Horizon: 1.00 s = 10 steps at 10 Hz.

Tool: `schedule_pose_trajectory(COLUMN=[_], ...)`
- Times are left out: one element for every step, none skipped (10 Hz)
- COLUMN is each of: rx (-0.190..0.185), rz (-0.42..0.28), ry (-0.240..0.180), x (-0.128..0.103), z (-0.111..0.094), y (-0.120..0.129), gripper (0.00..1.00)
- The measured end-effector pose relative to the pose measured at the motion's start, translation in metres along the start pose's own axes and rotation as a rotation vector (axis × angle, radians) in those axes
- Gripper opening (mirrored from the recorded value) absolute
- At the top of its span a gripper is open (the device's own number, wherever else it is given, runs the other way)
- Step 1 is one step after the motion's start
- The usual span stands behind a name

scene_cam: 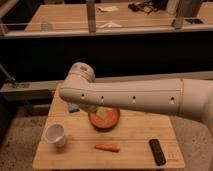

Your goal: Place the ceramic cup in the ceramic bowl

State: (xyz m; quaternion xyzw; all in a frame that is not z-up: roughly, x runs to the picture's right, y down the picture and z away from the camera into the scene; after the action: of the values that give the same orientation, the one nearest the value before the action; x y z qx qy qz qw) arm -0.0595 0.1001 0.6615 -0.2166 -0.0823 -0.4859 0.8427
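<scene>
The white ceramic cup (55, 134) stands upright at the front left of the wooden table (135, 135). The orange-brown ceramic bowl (106, 120) sits near the table's middle, its far part hidden by my arm. My white arm (130, 95) reaches in from the right, and its rounded joint is above the table's left back. My gripper (101, 113) hangs below that joint, over the bowl's far left part and mostly hidden by the arm. It is to the right of the cup and apart from it.
An orange carrot (107, 147) lies in front of the bowl. A black remote-like bar (157, 151) lies at the front right. A small blue-grey object (73, 107) sits at the back left, partly under my arm. Dark benches and rails stand behind the table.
</scene>
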Motion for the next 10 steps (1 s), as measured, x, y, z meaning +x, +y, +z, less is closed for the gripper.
schedule_pose_trajectory(rx=[0.009, 0.020, 0.026, 0.035, 0.040, 0.037, 0.040, 0.047, 0.052, 0.058], rz=[-0.030, -0.052, -0.070, -0.099, -0.145, -0.164, -0.188, -0.214, -0.243, -0.267], ry=[-0.005, -0.015, -0.019, -0.025, -0.027, -0.029, -0.037, -0.048, -0.058, -0.066], x=[-0.004, -0.012, -0.017, -0.023, -0.028, -0.030, -0.036, -0.043, -0.051, -0.057], z=[0.002, 0.002, 0.002, 0.002, 0.004, 0.005, 0.008, 0.008, 0.007, 0.008], y=[-0.004, -0.012, -0.018, -0.024, -0.026, -0.024, -0.024, -0.028, -0.034, -0.039], gripper=[0.80, 0.80, 0.80, 0.80, 0.80, 0.80, 0.80, 0.80, 0.80, 0.80])
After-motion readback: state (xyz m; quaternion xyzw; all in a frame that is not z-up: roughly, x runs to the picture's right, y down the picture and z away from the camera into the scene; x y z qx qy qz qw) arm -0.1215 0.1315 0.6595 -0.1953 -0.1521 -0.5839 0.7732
